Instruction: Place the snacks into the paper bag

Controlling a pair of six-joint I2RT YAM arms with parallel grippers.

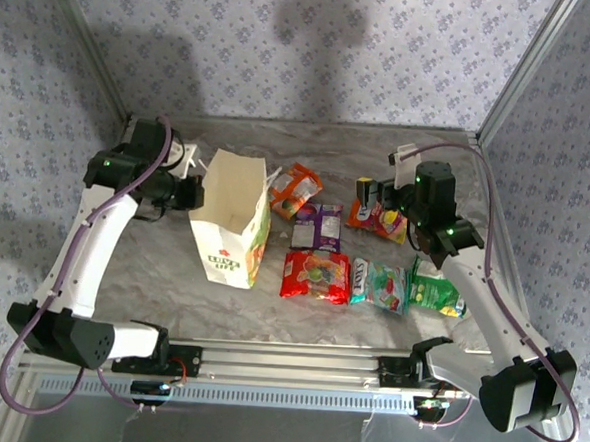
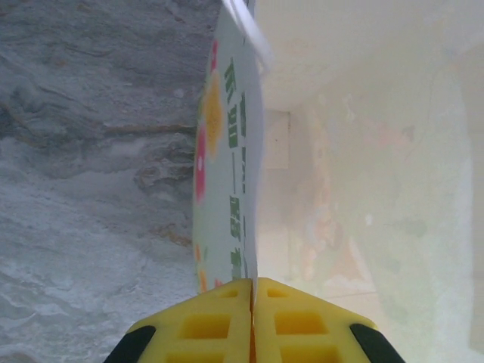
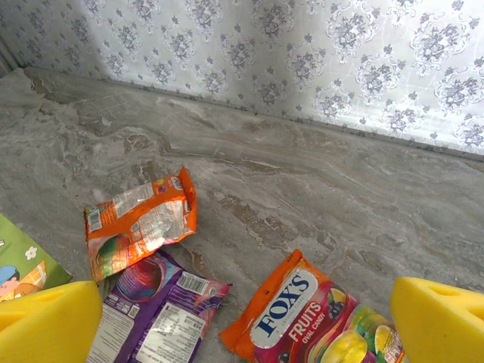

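My left gripper (image 2: 253, 295) is clamped on the thin, floppy wall of the paper bag (image 1: 230, 222), which stands open on the tabletop (image 1: 152, 262). My right gripper (image 3: 242, 321) hangs with jaws apart over the Fox's packet (image 3: 302, 314), 1 of 6 foil snacks (image 1: 315, 275) lying beside the bag. They look light and slippery, and are likely best pinched at a crimped edge.

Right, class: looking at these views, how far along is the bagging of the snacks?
Done: nothing bagged; all six packets lie on the table: orange, purple, red, teal, green and the Fox's packet. In hand: the left gripper is shut on the rim of the upright paper bag; the right gripper hangs open above the Fox's packet. Left: every packet.
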